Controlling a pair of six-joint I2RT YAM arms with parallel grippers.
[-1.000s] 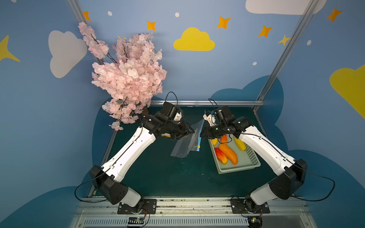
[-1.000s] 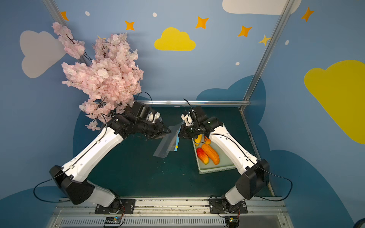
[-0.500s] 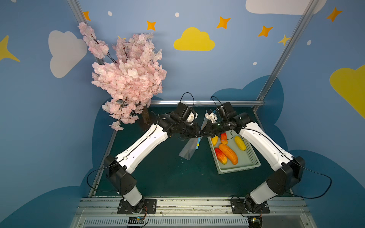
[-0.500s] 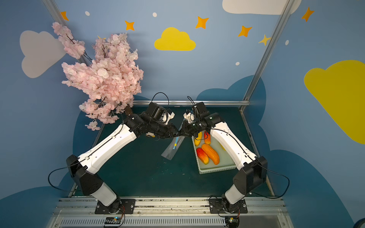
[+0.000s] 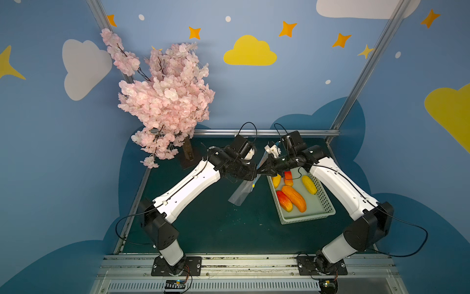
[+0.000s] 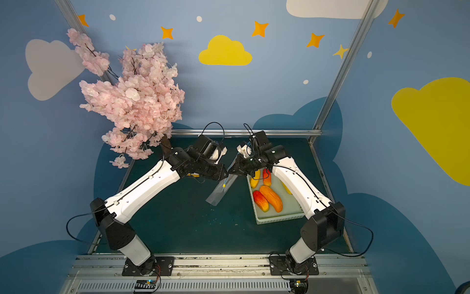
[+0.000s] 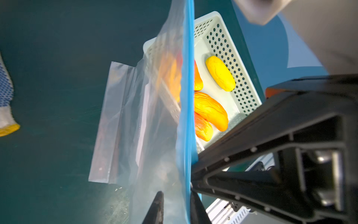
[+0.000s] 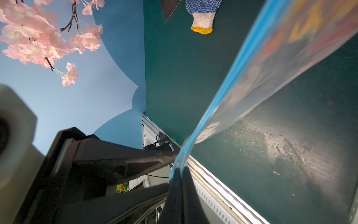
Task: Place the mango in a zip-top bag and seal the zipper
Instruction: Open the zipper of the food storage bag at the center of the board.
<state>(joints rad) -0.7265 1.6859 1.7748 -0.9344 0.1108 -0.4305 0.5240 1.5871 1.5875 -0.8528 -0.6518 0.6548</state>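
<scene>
Left fingers [image 7: 157, 209], moving in beside right fingers [image 8: 187, 194], are narrowing, still gapped, around the zipper [image 7: 187, 97]; right fingers are pinching it tight.

Staged robot test booth: cloud-painted walls [image 5: 254, 89], aluminium frame [image 5: 264, 132].

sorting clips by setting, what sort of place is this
Most likely a staged robot test booth, not a home: blue walls painted with clouds and stars, two robot arms bolted to a rail at a green table, and a fake blossom tree.
</scene>
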